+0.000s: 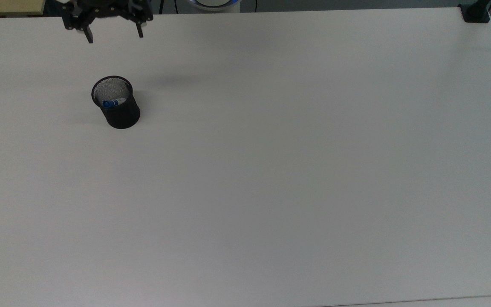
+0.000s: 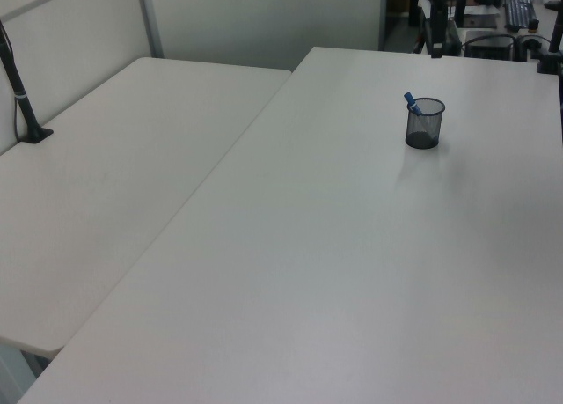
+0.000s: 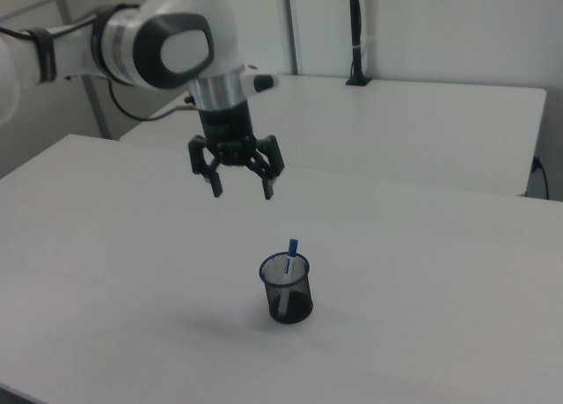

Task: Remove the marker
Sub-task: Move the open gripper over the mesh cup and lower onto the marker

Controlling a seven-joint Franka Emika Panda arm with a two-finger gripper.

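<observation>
The marker (image 1: 111, 102) stands inside a black mesh cup (image 1: 118, 107) on a white table (image 1: 296, 162). In the right view it leans a little, its blue tip (image 3: 292, 245) poking out above the cup's rim while the white barrel shows through the mesh. In the left view the blue end (image 2: 410, 100) sticks out at the 11 o'clock side of the cup (image 2: 424, 124). From the top view the blue end rests against the rim on the 7 o'clock side of the opening.

The gripper (image 1: 114, 37) hangs in the air at about 12 o'clock from the cup in the top view, over the far edge of the table. Its two black fingers are spread wide apart with nothing between them. In the right view the gripper (image 3: 240, 191) points straight down, above the cup (image 3: 287, 289) and off toward 11 o'clock, well apart from the marker. The white arm (image 3: 158, 47) reaches in from the right view's left.

A second white table (image 2: 114, 184) adjoins the first on the left view's left.
</observation>
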